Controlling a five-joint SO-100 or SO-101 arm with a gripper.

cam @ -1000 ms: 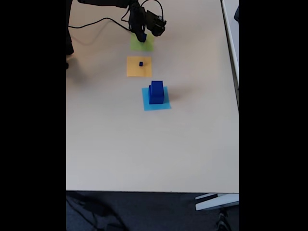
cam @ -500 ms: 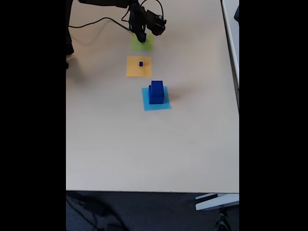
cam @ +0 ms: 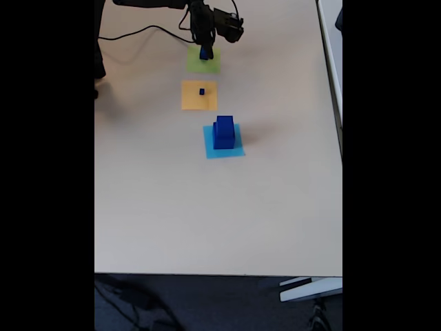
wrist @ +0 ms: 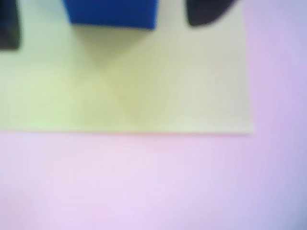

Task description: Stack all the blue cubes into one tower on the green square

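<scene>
So the black robot arm's jaws (cam: 205, 49) are way up at the far end of the pale beige surface (cam: 207, 214) in the fixed view, hanging right over the flat yellow-green paper square (cam: 204, 63). There's a small dark blue cube (cam: 205, 53) sitting between the fingertips, over the upper part of that square.

The wrist view is pretty blurry, but you can see that same blue cube (wrist: 111, 13) at the top edge with a dark finger (wrist: 206, 12) off to its right and another dark one at the far left edge. There's a visible strip of yellow-green paper (wrist: 158, 86) between the cube and each finger, so the jaws look spread apart, not pinching it. Whether the cube is actually resting on the paper or just above it, I can't tell.

Nearer the camera in the fixed view there's a flat orange paper square (cam: 198, 96) with one tiny dark blue cube (cam: 202, 91) on it, roughly in the upper middle. Below that is a flat light blue paper square (cam: 224, 143) carrying a stack of bigger dark blue cubes (cam: 222, 133), a smaller one on top of a larger one. The three squares sit in a rough line, apart from each other. A black cable (cam: 138, 33) trails across the surface at upper left.
</scene>
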